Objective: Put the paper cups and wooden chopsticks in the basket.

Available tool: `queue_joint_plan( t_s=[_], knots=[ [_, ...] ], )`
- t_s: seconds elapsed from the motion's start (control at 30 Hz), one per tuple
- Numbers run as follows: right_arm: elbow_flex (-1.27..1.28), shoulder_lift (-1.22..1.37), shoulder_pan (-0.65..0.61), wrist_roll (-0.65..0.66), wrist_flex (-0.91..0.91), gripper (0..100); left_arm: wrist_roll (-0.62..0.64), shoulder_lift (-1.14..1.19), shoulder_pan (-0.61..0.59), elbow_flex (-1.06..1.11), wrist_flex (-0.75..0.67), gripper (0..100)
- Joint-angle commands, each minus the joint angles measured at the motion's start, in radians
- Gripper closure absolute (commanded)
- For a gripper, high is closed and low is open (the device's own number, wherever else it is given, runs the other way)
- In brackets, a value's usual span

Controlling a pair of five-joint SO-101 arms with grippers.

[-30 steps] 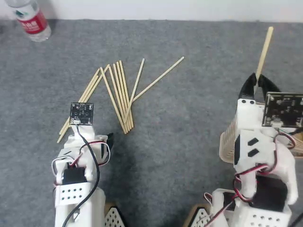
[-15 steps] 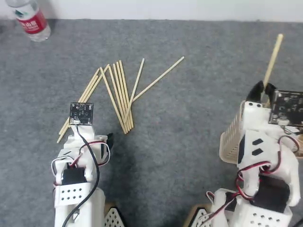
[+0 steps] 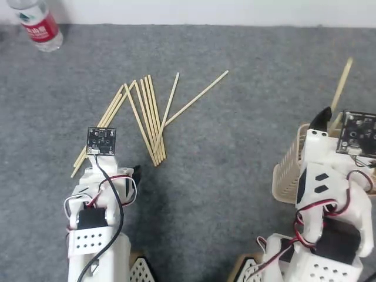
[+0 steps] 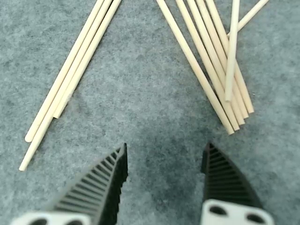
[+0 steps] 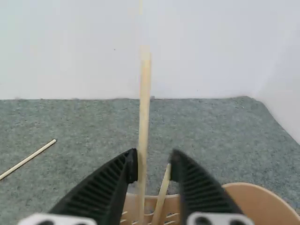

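Several wooden chopsticks (image 3: 147, 111) lie fanned out on the grey carpet. In the left wrist view they show as two groups, one (image 4: 211, 70) ahead of one jaw and another (image 4: 70, 79) off to the side. My left gripper (image 4: 164, 154) hovers open just short of them, with bare carpet between its jaws. My right gripper (image 5: 153, 161) is over the basket (image 3: 288, 170), jaws slightly apart. One chopstick (image 5: 144, 108) stands upright between them against one jaw, its lower end inside the basket (image 5: 248, 197). Another chopstick (image 5: 164, 185) leans in the basket.
A plastic bottle with a red label (image 3: 38, 23) stands at the far left back corner. A white wall runs along the carpet's far edge. One chopstick of the fan lies on the carpet to the left of the basket.
My right arm has drawn back toward the basket with the upright chopstick, which now sits lower. The left arm has not moved.
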Motion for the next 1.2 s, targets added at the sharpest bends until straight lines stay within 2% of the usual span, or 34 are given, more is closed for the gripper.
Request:
queue_joint_plan(
  t_s=[0.0, 0.27, 0.4, 0.53, 0.63, 0.83, 0.97, 1.17],
  knots=[
    [-0.009, -0.013, 0.005, -0.005, 0.001, 77.8, 0.003, -0.011, 0.008, -0.004, -0.025, 76],
    [-0.029, -0.013, 0.005, -0.003, -0.001, 80.2, 0.003, -0.011, 0.008, -0.004, -0.025, 76],
    [-0.184, 0.025, 0.005, 0.054, 0.074, 80.4, 0.003, -0.011, 0.008, -0.004, -0.025, 76],
    [-0.382, 0.170, 0.015, 0.058, 0.206, 80.4, 0.003, -0.011, 0.008, -0.004, -0.025, 76],
    [-0.549, 0.309, 0.110, 0.052, 0.323, 80.4, 0.003, -0.011, 0.008, -0.004, -0.025, 76],
    [-0.836, 0.591, 0.377, 0.086, 0.484, 80.4, 0.003, -0.011, 0.008, -0.004, -0.025, 76],
    [-0.885, 0.771, 0.449, 0.262, 0.562, 80.5, 0.003, -0.011, 0.008, -0.004, -0.025, 76],
    [-0.882, 0.952, 0.576, 0.298, 0.515, 80.5, 0.003, -0.011, 0.008, -0.004, -0.023, 76]
  ],
)
